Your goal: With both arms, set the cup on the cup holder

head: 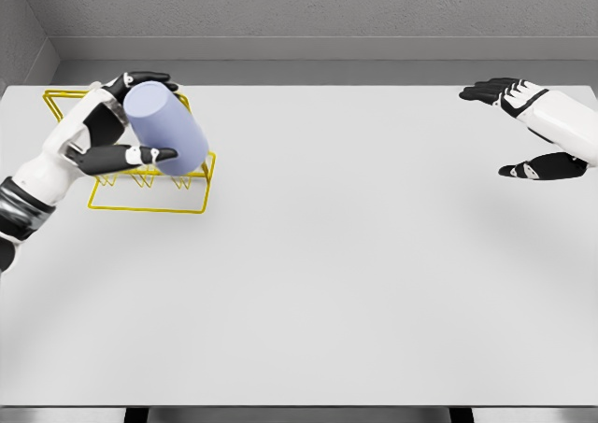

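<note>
Head view, looking down on a pale grey table (327,283) that fills most of the frame, with a grey wall behind its far edge.

My left hand (112,129) is near the table's far left corner, its arm coming in from the lower left. It is grasping a pale lavender cup (168,129), black fingers (149,77) curled over the top of the cup and the thumb pressed along its lower side. The cup is tilted, one end raised toward the far left and the other slanting down toward the near right. I judge the tilt is meant to bring the cup onto the rack at an angle, not drop it upright.

Directly under and behind the cup stands the yellow wire cup holder (149,204), its base frame resting on the table close to the left edge. The cup overlaps the holder's upper wires; I cannot tell whether it touches them or hangs just above.

My right hand (537,133) is far off at the table's right edge, near the far right corner, fingers spread and released, holding nothing. It is well apart from the cup.

The whole middle and near side of the table shows bare surface, so the right arm has open room to sweep left. The left hand has little room, with the table's left edge and far edge both close.
</note>
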`<state>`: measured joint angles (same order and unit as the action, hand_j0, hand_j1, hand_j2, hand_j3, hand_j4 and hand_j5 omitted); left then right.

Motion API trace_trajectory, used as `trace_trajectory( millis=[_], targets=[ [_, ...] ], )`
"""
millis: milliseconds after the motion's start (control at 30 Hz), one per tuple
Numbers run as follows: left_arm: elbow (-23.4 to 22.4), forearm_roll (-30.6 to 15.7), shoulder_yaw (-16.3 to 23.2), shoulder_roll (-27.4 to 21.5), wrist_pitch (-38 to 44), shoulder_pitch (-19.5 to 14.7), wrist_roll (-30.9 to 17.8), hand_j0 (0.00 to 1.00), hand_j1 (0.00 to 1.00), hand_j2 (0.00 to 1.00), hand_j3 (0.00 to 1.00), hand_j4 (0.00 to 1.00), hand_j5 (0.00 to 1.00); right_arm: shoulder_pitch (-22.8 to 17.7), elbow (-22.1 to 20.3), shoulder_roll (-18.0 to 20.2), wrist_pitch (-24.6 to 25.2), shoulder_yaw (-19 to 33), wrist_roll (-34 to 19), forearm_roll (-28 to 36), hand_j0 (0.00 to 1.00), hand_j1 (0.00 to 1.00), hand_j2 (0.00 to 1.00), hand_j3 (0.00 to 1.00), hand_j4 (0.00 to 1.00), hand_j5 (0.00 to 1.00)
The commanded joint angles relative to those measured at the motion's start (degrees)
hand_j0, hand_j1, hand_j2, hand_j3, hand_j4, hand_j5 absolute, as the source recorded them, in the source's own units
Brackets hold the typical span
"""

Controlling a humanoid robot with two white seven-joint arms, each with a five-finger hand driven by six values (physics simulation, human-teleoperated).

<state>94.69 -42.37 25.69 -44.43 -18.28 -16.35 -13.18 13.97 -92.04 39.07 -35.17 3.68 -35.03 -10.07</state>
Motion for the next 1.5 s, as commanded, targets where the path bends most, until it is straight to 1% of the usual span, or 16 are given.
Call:
trace_trajectory(
  millis=[0, 267, 567, 667, 700, 767, 800, 867, 900, 1167, 1233, 1300, 1367, 1467],
  targets=[
    [-0.21, -0.52, -0.03, -0.31, 0.0, 0.0, 0.0, 0.72, 0.72, 0.72, 0.72, 0.72, 0.72, 0.0, -0.07, 0.05, 0.17, 0.01, 0.03, 0.49, 1.0, 1.0, 1.0, 1.0, 1.0, 1.0],
    [-2.05, -0.52, -0.03, -0.31, 0.0, -0.62, 0.0, 0.72, 0.72, 0.72, 0.72, 0.72, 0.72, 0.0, 0.02, 0.05, 0.17, 0.01, 0.03, 0.4, 1.0, 1.0, 1.0, 1.0, 1.0, 1.0],
    [-2.93, -0.52, -0.03, 0.04, 0.0, -0.88, 0.0, 0.73, 0.73, 0.73, 0.73, 0.73, 0.73, 0.0, -0.07, 0.04, 0.17, -0.07, 0.03, 0.4, 1.0, 1.0, 1.0, 1.0, 1.0, 1.0],
    [-3.72, -0.43, -0.03, 0.22, 0.0, -0.79, -0.09, 0.75, 0.75, 0.75, 0.75, 0.75, 0.75, 0.09, -0.15, -0.04, 0.17, -0.07, 0.03, 0.4, 1.0, 1.0, 1.0, 1.0, 1.0, 1.0],
    [-3.72, -0.43, -0.03, 0.31, 0.09, -0.79, -0.09, 0.77, 0.77, 0.77, 0.77, 0.77, 0.77, 0.0, -0.16, -0.04, 0.17, 0.01, 0.03, 0.4, 1.0, 1.0, 1.0, 1.0, 1.0, 1.0],
    [-3.72, -0.43, 0.06, 0.31, 0.18, -0.7, -0.09, 0.85, 0.85, 0.85, 0.85, 0.85, 0.85, 0.0, -0.24, -0.04, 0.17, -0.07, 0.03, 0.49, 1.0, 1.0, 1.0, 1.0, 1.0, 1.0],
    [-3.72, -0.34, 0.06, 0.22, 0.35, -0.7, -0.09, 0.91, 0.91, 0.91, 0.91, 0.91, 0.91, 0.0, -0.24, -0.04, 0.17, -0.07, 0.03, 0.49, 1.0, 1.0, 1.0, 1.0, 1.0, 1.0],
    [-3.72, -0.34, 0.06, 0.13, 0.35, -0.7, -0.17, 0.94, 0.94, 0.94, 0.94, 0.94, 0.94, 0.0, -0.24, -0.04, 0.17, 0.01, 0.03, 0.49, 1.0, 1.0, 1.0, 1.0, 1.0, 1.0],
    [-3.72, -0.17, 0.15, 0.13, 0.35, -0.7, -0.17, 1.0, 1.0, 1.0, 1.0, 1.0, 1.0, 0.0, -0.24, -0.04, 0.17, 0.01, 0.03, 0.49, 1.0, 1.0, 1.0, 1.0, 1.0, 1.0],
    [-3.55, 0.01, 0.15, 0.22, 0.44, -0.79, -0.09, 0.99, 0.99, 0.99, 0.99, 0.99, 0.99, 0.0, -0.24, -0.04, 0.17, 0.01, 0.03, 0.49, 1.0, 1.0, 1.0, 1.0, 1.0, 1.0],
    [-3.37, -0.08, 0.15, 0.22, 0.44, -0.79, -0.09, 0.89, 0.89, 0.89, 0.89, 0.89, 0.89, 0.0, -0.24, -0.04, 0.17, 0.01, 0.03, 0.49, 1.0, 1.0, 1.0, 1.0, 1.0, 1.0],
    [-3.29, 0.01, 0.24, 0.22, 0.44, -0.79, -0.09, 0.88, 0.88, 0.88, 0.88, 0.88, 0.88, 0.0, -0.24, -0.04, 0.17, 0.01, 0.03, 0.49, 1.0, 1.0, 1.0, 1.0, 1.0, 1.0],
    [-3.29, 0.01, 0.24, 0.22, 0.44, -0.79, -0.09, 0.8, 0.8, 0.8, 0.8, 0.8, 0.8, 0.0, -0.16, -0.04, 0.17, 0.01, 0.03, 0.49, 1.0, 1.0, 1.0, 1.0, 1.0, 1.0],
    [-3.11, 0.1, 0.41, 0.22, 0.44, -0.79, -0.09, 0.79, 0.79, 0.79, 0.79, 0.79, 0.79, 0.0, -0.16, -0.04, 0.17, 0.01, 0.03, 0.49, 1.0, 1.0, 1.0, 1.0, 1.0, 1.0]
  ],
)
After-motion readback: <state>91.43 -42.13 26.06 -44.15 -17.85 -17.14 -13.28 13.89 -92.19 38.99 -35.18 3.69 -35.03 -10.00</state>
